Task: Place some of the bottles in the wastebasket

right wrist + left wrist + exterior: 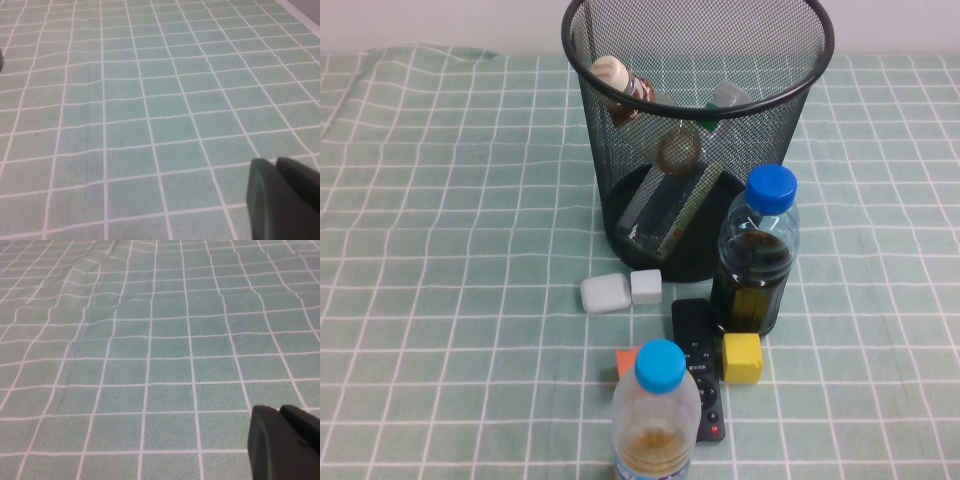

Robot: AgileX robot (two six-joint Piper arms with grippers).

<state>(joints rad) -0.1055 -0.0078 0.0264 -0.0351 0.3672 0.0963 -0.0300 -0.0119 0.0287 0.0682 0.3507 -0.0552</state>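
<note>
In the high view the wastebasket (pixel 698 150) stands at the back of the bench (pixel 440 200), and both bottles already lie inside it: the small bottle (pixel 620 88) leans against the left wall near the rim, the tall bottle (pixel 685 185) slants down to the bottom, white cap up. Neither arm shows here. In front stand the dark bottle (pixel 757 255) and the clear blue-capped bottle (pixel 655 420), with two grey blocks (pixel 618 291), a yellow block (pixel 742 357), an orange block (pixel 626 362) and a remote (pixel 698 365) packed between them. The risk, as I judge it, is an arm reaching back in and taking a blue-capped bottle as another one to bin, or brushing this crowd and tipping the dark bottle against the mesh. In the left wrist view the left claw (pixel 286 442) hangs low over bare checked cloth, fingers pressed together and empty. In the right wrist view the right claw (pixel 285 197) does likewise, closed on nothing; a careless sweep from so low could drag and ruck the cloth under the standing bottles.
</note>
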